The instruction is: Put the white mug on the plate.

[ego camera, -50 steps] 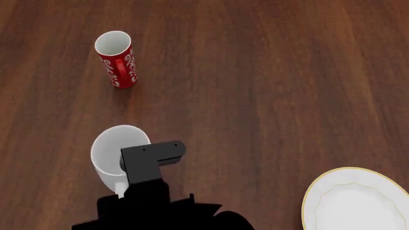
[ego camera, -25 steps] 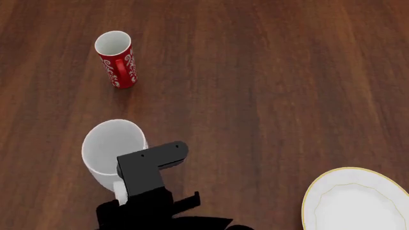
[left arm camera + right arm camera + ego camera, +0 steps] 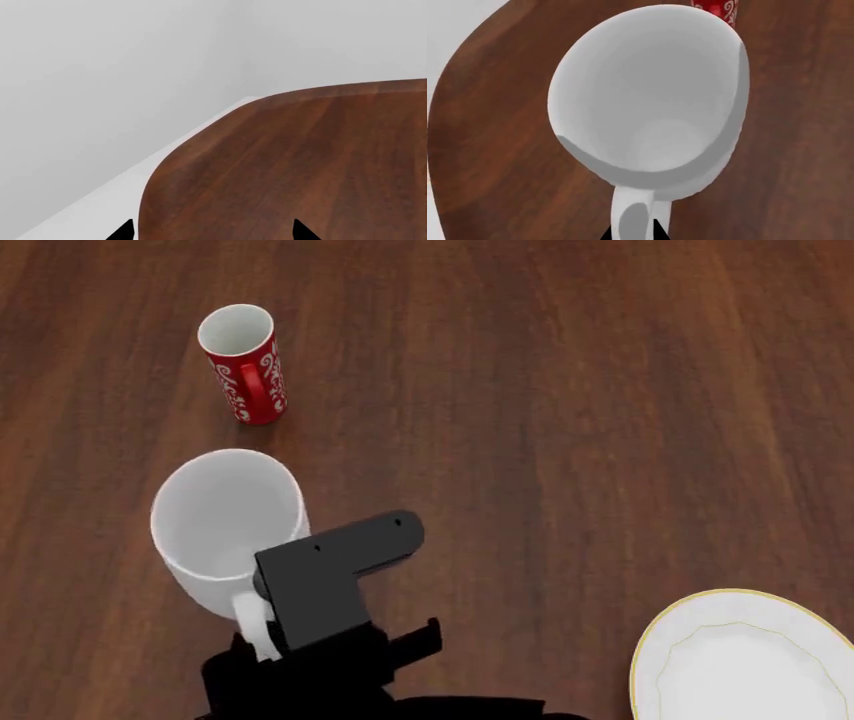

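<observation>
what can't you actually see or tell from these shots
- Right gripper: the arm covers its fingertips in the head view, and the right wrist view cuts them at the edge beside the white mug handle, so the grip is unconfirmed.
- Plate: cropped by the head view's corner.
- Left gripper: only two fingertips show in the left wrist view.
- Red mug: a sliver in the right wrist view.

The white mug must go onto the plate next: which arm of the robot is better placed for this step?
Right. The right gripper is at the handle of the white mug, apparently gripping it, with the plate to its right. The left wrist view shows only the table.
</observation>
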{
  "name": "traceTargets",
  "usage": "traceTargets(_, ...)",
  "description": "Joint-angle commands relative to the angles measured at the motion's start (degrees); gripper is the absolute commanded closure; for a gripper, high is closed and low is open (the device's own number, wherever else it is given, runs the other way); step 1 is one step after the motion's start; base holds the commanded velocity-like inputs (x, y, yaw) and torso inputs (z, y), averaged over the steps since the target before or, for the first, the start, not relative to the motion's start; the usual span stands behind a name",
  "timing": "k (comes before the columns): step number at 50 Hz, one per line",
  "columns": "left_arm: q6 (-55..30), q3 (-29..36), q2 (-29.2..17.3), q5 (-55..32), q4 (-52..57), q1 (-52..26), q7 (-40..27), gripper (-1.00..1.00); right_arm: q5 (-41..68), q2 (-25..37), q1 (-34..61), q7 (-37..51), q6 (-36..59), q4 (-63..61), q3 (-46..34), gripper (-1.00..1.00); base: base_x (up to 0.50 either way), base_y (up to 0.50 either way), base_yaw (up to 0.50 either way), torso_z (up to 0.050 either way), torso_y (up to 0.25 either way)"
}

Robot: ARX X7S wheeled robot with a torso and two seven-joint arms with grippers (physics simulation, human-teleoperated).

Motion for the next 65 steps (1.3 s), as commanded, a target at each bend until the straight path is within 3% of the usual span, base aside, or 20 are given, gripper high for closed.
traceTargets(1,-0.3,0.2,-0.2,-0.2,0.1,-0.1,-0.2,-1.00,6.5,2.6,-0.6,5.6,1.3,-5.4,3.7,1.00,0.00,0.00,0.00,0.000,0.000)
traceTargets(16,-0.6,0.2,-0.5,-0.4,0.3,-0.3,-0.4,-1.00,16.5,7.8,-3.3,15.2,-0.9,-13.9,10.2,1.00,0.00,0.00,0.00,0.000,0.000)
traceTargets(54,0.5,0.2,-0.9,-0.7,-0.7,0.0,-0.5,-1.00,21.3,20.6,-15.3,23.8,-10.6,-24.0,23.3,1.00,0.00,0.00,0.00,0.000,0.000)
traceTargets(65,0.4,0.3,-1.1,-0.8,-0.7,-0.1,-0.6,-1.00,21.6,26.3,-23.1,25.4,-14.7,-26.6,29.6,1.00,0.00,0.00,0.00,0.000,0.000)
